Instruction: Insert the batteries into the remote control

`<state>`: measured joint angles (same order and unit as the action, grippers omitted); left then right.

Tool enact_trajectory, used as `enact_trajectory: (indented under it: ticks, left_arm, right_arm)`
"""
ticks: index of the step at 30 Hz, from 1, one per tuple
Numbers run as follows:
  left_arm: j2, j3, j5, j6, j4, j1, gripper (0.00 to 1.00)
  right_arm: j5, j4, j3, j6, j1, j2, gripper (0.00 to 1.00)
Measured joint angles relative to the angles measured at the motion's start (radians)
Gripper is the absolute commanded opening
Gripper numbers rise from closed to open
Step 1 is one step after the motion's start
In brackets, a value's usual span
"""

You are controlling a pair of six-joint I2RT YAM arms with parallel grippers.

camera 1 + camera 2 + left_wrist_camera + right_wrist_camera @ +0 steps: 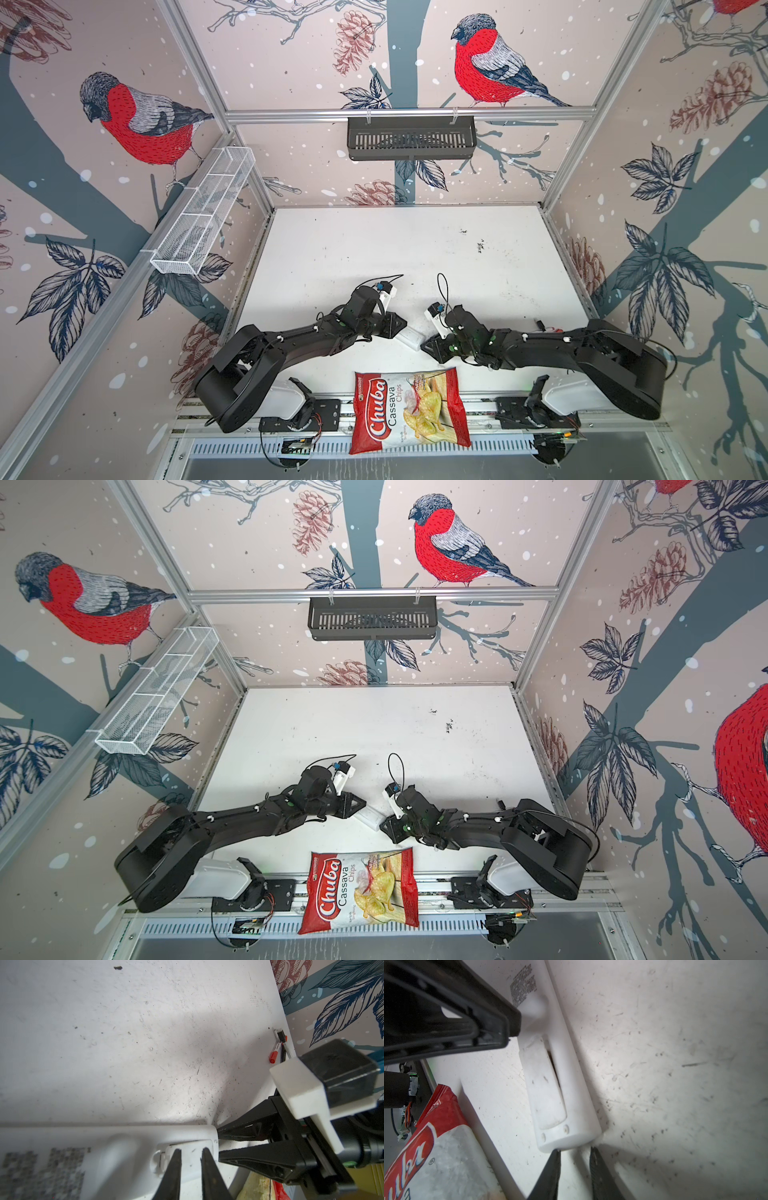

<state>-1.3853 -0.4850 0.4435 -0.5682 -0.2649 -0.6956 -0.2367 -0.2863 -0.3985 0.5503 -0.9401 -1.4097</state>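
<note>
White remote control [409, 337] is lying back-up on the table [374, 249], btwn the two grippers in both top views. Left gripper [191, 1149] is reaching over it w/ jaws drawn nearly together, only a slim gap showing. Its tips are resting on the remote's back at the battery cover [546, 1088], not around the body. That cover is showing a dark slit along one long edge. Right gripper [575, 1150] is sitting at the remote's short end nr the cover, jaws a little apart w/ nothing btwn them, one fingertip [556, 1153] touching that end. Chips bag [411, 411] is lying nearby.
</note>
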Motion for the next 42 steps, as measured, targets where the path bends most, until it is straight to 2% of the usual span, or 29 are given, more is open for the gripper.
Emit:
enact_trajectory:
  ticks: [12, 19, 22, 24, 26, 27, 29, 33, 37, 39, 42]
  left_arm:
    - [-0.100, -0.019, 0.030, 0.008, -0.017, -0.002, 0.18]
    - [-0.110, -0.025, 0.031, 0.007, -0.032, -0.002, 0.20]
    - [-0.071, -0.043, 0.017, 0.010, 0.027, 0.005, 0.30]
    - [-0.031, -0.063, 0.019, 0.018, 0.054, 0.027, 0.45]
    - [0.010, -0.071, 0.014, 0.017, 0.072, 0.060, 0.52]
    - [0.029, -0.073, 0.013, 0.018, 0.083, 0.077, 0.60]
    - [0.065, -0.073, 0.013, 0.025, 0.113, 0.108, 0.70]
    - [0.133, -0.079, -0.011, 0.039, 0.183, 0.158, 0.85]
    - [0.206, -0.080, -0.089, 0.041, 0.262, 0.182, 0.96]
    - [0.248, -0.070, -0.148, 0.016, 0.294, 0.194, 0.96]
    - [0.303, -0.040, -0.206, 0.003, 0.342, 0.218, 0.96]
  right_arm:
    - [-0.005, 0.001, -0.003, -0.004, 0.006, -0.003, 0.28]
    - [-0.008, 0.002, -0.003, -0.005, 0.008, -0.003, 0.28]
    - [-0.009, 0.014, -0.009, -0.006, 0.008, -0.002, 0.28]
    - [-0.006, 0.031, -0.018, -0.014, 0.008, 0.005, 0.28]
    - [0.006, 0.054, -0.030, -0.029, 0.010, 0.026, 0.29]
    - [0.013, 0.067, -0.035, -0.033, 0.010, 0.043, 0.30]
    - [0.032, 0.099, -0.045, -0.055, 0.011, 0.083, 0.36]
    - [0.068, 0.171, -0.074, -0.102, 0.014, 0.163, 0.59]
    - [0.075, 0.212, -0.116, -0.167, 0.014, 0.179, 0.81]
    - [0.073, 0.227, -0.150, -0.208, 0.013, 0.150, 0.88]
    - [0.073, 0.253, -0.211, -0.269, 0.002, 0.069, 0.91]
